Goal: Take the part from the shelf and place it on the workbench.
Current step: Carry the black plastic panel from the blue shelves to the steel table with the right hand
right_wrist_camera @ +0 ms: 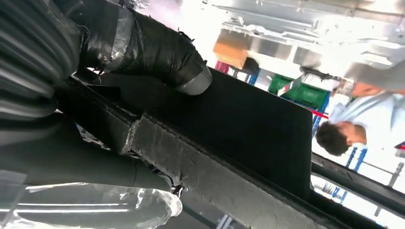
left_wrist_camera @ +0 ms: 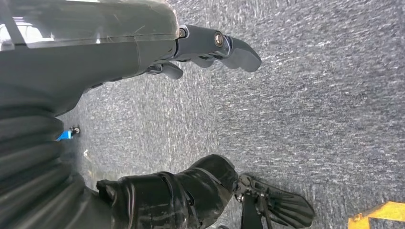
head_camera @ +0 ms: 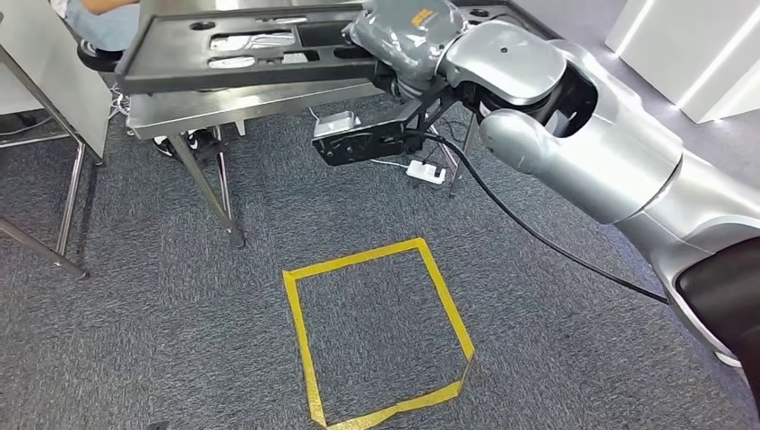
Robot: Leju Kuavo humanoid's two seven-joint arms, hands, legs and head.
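The part (head_camera: 233, 49) is a long flat black panel with several cutouts. It lies lengthwise over the steel workbench (head_camera: 251, 106) at the top of the head view, and I cannot tell whether it touches the bench top. My right hand (head_camera: 408, 36), in its grey cover, grips the panel's near long edge, right of its middle. In the right wrist view its thumb (right_wrist_camera: 157, 52) presses on the panel's (right_wrist_camera: 248, 119) black face. My left hand (left_wrist_camera: 210, 109) hangs over the grey carpet with fingers (left_wrist_camera: 217, 45) and thumb apart, holding nothing.
A person (head_camera: 103, 18) sits behind the bench at the top left and also appears in the right wrist view as a person (right_wrist_camera: 344, 133). A yellow tape square (head_camera: 376, 331) marks the carpet before me. A white power strip (head_camera: 426, 170) lies under the bench by its slanted legs (head_camera: 211, 193).
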